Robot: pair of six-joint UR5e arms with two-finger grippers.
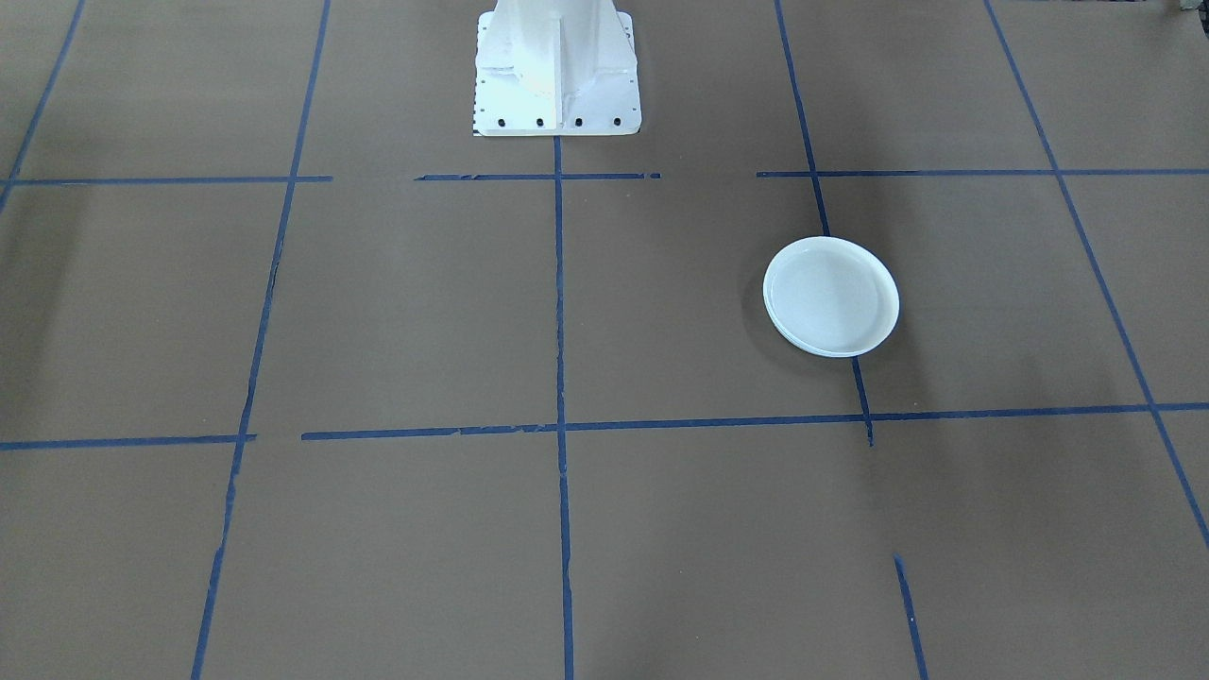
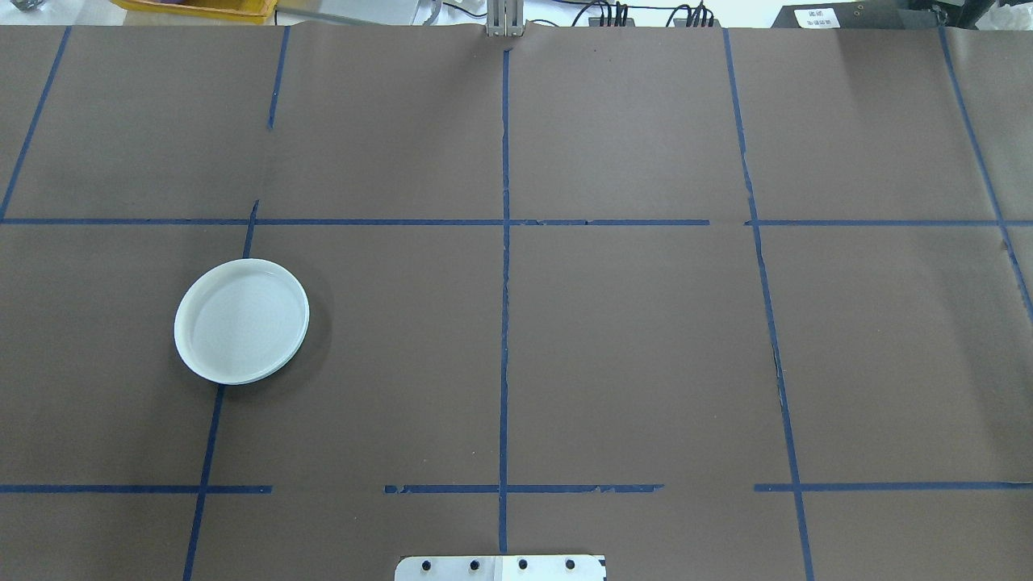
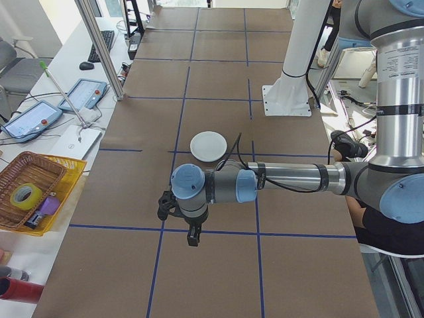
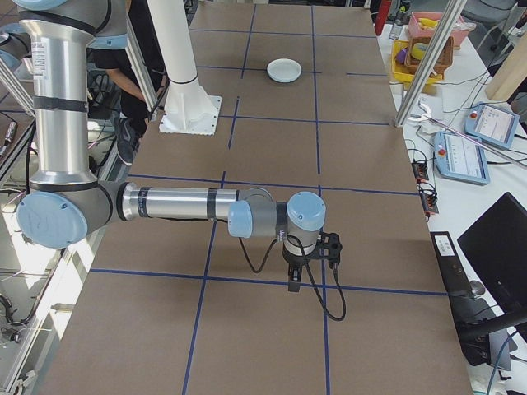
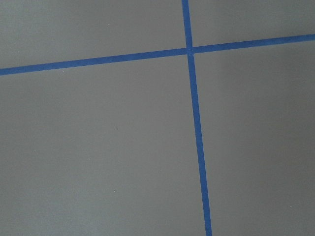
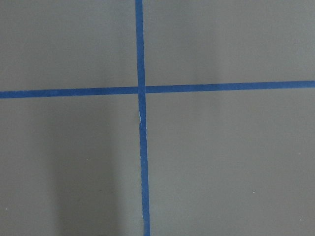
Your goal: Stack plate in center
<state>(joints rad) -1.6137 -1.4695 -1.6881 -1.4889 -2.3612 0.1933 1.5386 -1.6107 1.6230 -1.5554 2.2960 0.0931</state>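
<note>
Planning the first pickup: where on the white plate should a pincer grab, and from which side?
Probably the raised rim of the plate, pinched from above at the edge nearest the table's middle. It lies flat and shallow on the table, so only the rim offers a hold.

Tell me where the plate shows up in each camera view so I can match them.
Front-facing: plate right of center, on a blue tape line.
Overhead: plate at left, on the same line.
Left side: plate mid-table, beyond the near arm.
Right side: plate near the top, far end.
Both wrist views: not in them.
Shared landmark: the white pedestal base.
</note>
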